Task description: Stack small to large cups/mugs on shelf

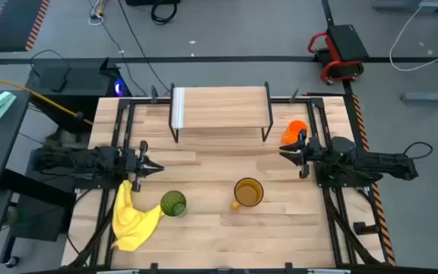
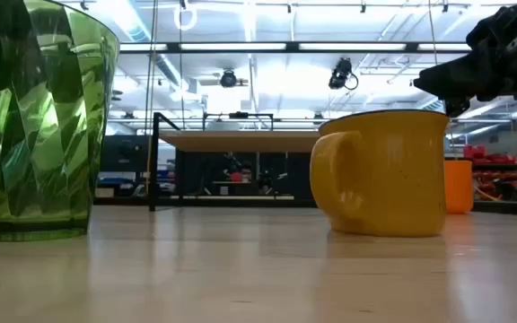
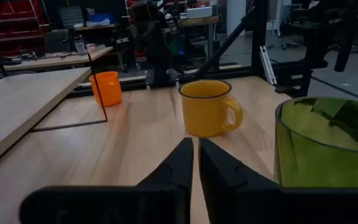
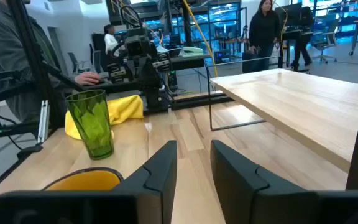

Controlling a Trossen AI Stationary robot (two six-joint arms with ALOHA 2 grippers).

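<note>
The green tumbler (image 1: 173,203) stands upright near the table's near edge, beside the yellow cloth; it also shows in the low view (image 2: 43,121). The amber-yellow mug (image 1: 248,192) stands upright to its right, handle toward the near-left (image 2: 389,170). The orange mug (image 1: 294,131) stands on the table by the shelf's right legs. The shelf (image 1: 220,106) sits at the far middle on its black legs. My left gripper (image 1: 155,168) hovers shut at the left, just beyond the far end of the cloth. My right gripper (image 1: 283,151) hovers at the right, just near of the orange mug, slightly open (image 4: 194,155).
A yellow cloth (image 1: 131,221) lies crumpled at the near-left corner. Black frame rails (image 1: 120,129) run along both table sides. Bare tabletop (image 1: 211,164) lies between shelf and cups. People show in the room beyond the table in the right wrist view.
</note>
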